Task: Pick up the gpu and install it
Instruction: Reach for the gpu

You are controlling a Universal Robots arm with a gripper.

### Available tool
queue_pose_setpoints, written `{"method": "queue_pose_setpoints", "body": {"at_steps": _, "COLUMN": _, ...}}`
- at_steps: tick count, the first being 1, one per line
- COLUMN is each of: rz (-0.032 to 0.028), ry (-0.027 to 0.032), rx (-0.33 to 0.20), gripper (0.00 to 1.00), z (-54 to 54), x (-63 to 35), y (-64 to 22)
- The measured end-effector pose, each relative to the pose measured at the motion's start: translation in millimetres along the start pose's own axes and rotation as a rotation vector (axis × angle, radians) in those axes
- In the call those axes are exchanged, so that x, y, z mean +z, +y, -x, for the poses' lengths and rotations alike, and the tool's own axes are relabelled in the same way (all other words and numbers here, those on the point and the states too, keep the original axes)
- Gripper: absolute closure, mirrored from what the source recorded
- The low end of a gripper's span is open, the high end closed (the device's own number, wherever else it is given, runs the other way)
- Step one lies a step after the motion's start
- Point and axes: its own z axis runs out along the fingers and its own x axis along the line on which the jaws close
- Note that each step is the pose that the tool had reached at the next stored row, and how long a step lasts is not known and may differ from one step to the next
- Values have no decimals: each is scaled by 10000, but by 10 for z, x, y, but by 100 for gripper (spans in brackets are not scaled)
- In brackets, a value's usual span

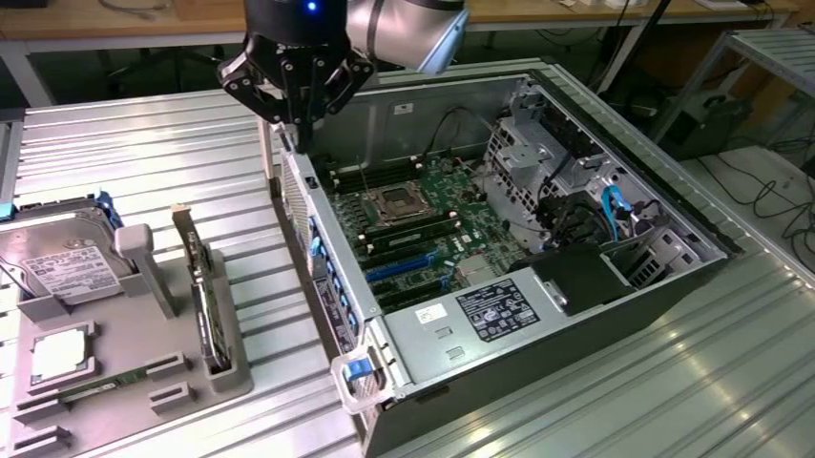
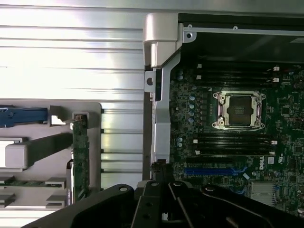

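Observation:
The gpu (image 1: 200, 286) is a thin dark card standing on edge in a slot of the grey holder (image 1: 159, 367), at the exterior view's left. The wrist view shows the same gpu (image 2: 80, 156) edge-on in that holder (image 2: 57, 111). My gripper (image 1: 301, 134) hangs above the far end of the open computer case's left wall, up and to the right of the card. It is shut with nothing between its fingers. Inside the case lies the motherboard (image 1: 427, 215) with a blue slot (image 1: 401, 267). In the wrist view, the shut gripper (image 2: 161, 173) sits over the case wall (image 2: 161, 118).
A silver hard drive (image 1: 57, 267) with a white label and a slim green memory stick (image 1: 95, 386) rest in the same holder. The case holds a power supply (image 1: 491, 310), a drive cage (image 1: 548, 157) and blue cables (image 1: 617, 215). Ribbed metal table (image 1: 153, 153) surrounds everything.

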Motion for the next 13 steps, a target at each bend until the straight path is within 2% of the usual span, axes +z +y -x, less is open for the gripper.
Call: {"method": "queue_pose_setpoints", "body": {"at_steps": 13, "rz": 1, "ry": 5, "rx": -16, "gripper": 89, "z": -202, "x": -4, "y": -4}}
